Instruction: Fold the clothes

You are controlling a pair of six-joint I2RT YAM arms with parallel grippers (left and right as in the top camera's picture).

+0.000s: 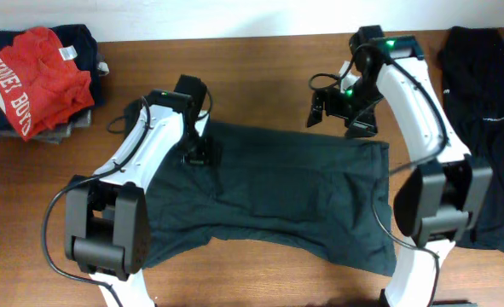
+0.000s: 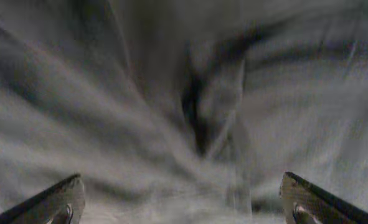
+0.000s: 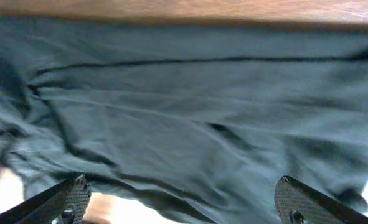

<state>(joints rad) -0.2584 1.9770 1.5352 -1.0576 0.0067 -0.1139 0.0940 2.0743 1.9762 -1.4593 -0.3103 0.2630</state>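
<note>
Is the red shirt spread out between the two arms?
No, the red shirt tops a corner pile; a dark shirt lies there.

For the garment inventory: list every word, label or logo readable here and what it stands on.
Crumpled red cloth T-shirt at far left: white lettering, too blurred to read.
White neck label on it: too small.
Black cloth garment at right: tiny white marks, unreadable.
Spread dark green cloth T-shirt: none visible.
</note>
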